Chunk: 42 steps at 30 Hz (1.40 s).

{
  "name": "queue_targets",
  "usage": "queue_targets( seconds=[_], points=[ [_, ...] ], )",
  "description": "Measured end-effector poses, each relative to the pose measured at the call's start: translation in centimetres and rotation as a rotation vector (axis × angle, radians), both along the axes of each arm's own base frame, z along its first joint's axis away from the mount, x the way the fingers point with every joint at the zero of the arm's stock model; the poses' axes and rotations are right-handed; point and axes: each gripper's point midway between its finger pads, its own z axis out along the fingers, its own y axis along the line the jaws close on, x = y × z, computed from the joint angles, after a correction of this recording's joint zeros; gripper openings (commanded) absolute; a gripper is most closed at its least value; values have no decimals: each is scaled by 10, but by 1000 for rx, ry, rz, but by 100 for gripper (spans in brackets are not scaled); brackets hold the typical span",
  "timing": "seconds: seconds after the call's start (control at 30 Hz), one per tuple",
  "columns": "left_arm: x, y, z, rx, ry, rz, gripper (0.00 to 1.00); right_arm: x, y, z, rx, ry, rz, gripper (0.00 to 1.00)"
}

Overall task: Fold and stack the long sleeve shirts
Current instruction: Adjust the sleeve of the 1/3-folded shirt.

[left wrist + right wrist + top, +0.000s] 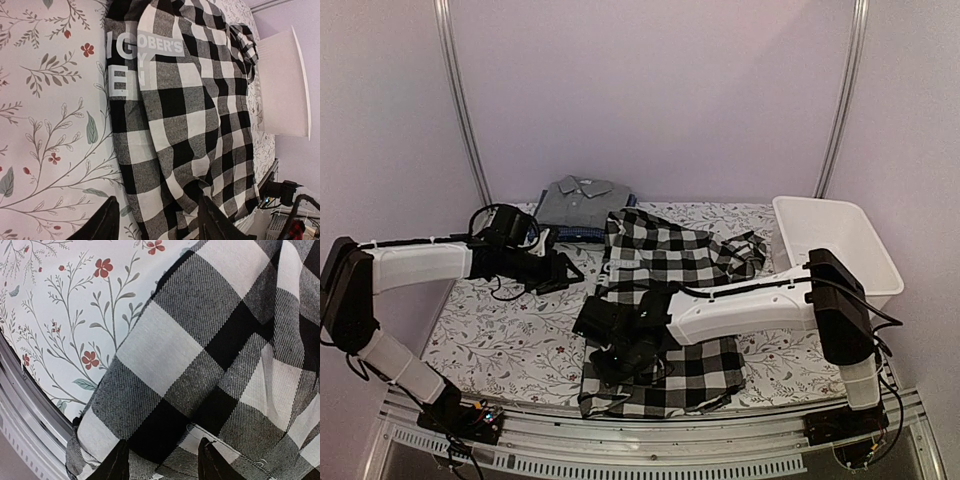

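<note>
The black-and-white checked long sleeve shirt lies spread down the middle of the floral cloth, its sleeve bunched toward the basket. A folded grey shirt rests at the back on a blue shirt. My left gripper hovers open just left of the checked shirt, whose edge runs between its fingers. My right gripper is low over the shirt's near part. Its jaws stand apart, with checked cloth and a hem between the fingers.
A white plastic basket stands at the right, beside the shirt's sleeve; its side shows in the left wrist view. The floral tablecloth lies bare on the left. The table's metal front rail runs close to the right gripper.
</note>
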Motion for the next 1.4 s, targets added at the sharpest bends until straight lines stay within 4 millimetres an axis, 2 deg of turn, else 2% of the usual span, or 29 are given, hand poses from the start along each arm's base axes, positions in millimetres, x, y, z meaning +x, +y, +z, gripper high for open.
queue_targets(
  seconds=[0.17, 0.37, 0.67, 0.8, 1.1, 1.4],
  points=[
    [-9, 3, 3, -9, -1, 0, 53, -7, 11, -4, -33, -14, -42, 37],
    [-14, 4, 14, -23, -17, -7, 53, -8, -8, -23, -132, -23, -116, 33],
    [-20, 2, 13, -22, -6, -22, 53, -7, -10, -17, -164, -57, -181, 27],
    [-21, 1, 12, -19, 0, -26, 53, -7, -14, -25, -190, -64, -195, 19],
    [-22, -1, 11, -17, 5, -33, 53, -7, -15, -25, -193, -71, -205, 0],
    [-21, -4, 15, -22, -5, -38, 53, -7, -15, -16, -206, -87, -183, 0]
  ],
)
